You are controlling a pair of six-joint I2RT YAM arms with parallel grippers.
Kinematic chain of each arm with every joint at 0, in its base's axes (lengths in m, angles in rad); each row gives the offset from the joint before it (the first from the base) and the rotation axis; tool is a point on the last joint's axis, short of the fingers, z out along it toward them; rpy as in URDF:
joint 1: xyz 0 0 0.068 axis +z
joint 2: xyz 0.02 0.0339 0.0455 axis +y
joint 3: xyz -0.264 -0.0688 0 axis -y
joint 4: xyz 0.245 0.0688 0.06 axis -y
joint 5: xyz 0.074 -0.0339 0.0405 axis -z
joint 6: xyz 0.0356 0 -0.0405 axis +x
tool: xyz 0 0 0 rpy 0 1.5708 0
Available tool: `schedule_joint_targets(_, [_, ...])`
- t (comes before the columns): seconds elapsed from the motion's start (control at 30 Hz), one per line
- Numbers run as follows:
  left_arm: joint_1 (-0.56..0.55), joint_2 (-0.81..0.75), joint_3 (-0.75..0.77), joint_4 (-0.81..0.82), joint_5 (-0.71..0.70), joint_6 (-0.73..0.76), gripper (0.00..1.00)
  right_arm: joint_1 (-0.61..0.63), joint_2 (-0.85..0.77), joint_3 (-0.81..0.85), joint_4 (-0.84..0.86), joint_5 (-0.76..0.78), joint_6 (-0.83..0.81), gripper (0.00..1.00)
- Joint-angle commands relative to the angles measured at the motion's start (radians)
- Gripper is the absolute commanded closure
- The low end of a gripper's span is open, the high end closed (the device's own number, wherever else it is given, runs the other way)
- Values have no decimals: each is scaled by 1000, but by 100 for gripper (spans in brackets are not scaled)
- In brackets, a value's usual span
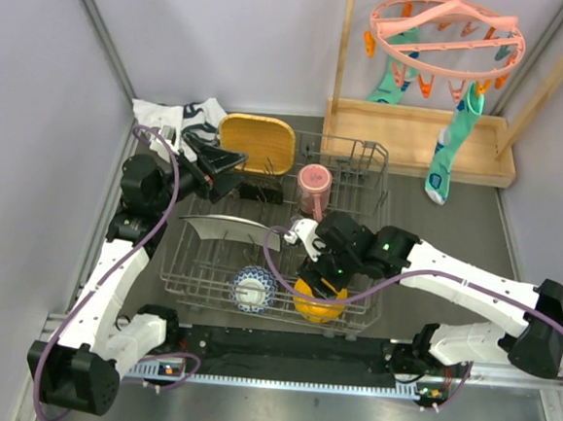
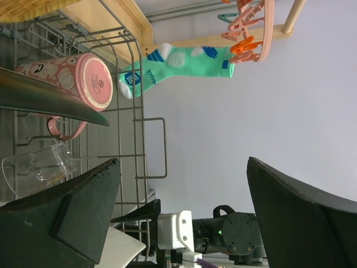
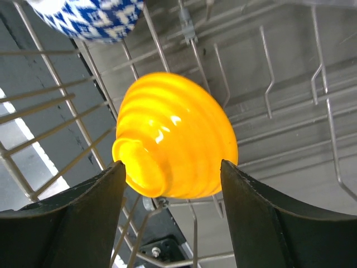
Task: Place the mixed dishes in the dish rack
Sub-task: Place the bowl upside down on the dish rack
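Step in hand, likely: seating the orange bowl (image 3: 178, 128) in the dish rack (image 1: 171, 270). The bowl sat between the right gripper (image 3: 170, 167) jaws, foot by one finger, rim by the other, resting on rack wires. The jaws stood wide astride it; couldn't tell whether the pads pressed or were clear. The blue-white patterned bowl (image 3: 95, 17) lay beyond the fingertips, off to one side. The left gripper (image 2: 183, 162) jaws gaped, nothing between; the pink cup (image 2: 78, 78) and small clear glass (image 2: 36, 167) were beyond one finger. Next probably: spread clear, back out without snagging the rim or wires.
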Motion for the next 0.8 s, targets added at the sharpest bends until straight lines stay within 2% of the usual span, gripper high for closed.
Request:
schedule_joint_targets(0.0, [10, -24, -6, 55, 14, -6, 2, -5, -2, 62, 3, -5, -16, 32])
schedule_joint_targets(0.27, [13, -26, -9, 55, 20, -3, 2, -16, -41, 120, 8, 38, 10, 32])
schedule_joint_targets(0.47, [27, -26, 8, 54, 33, 0, 2, -36, -65, 192, 12, 150, 64, 31])
schedule_joint_targets(0.57, [34, -21, 27, 43, 37, 9, 2, -43, -85, 215, 29, 272, 104, 31])
schedule_joint_targets(0.77, [88, 3, 103, -47, 57, 83, 2, -63, -154, 231, 77, 390, 193, 29])
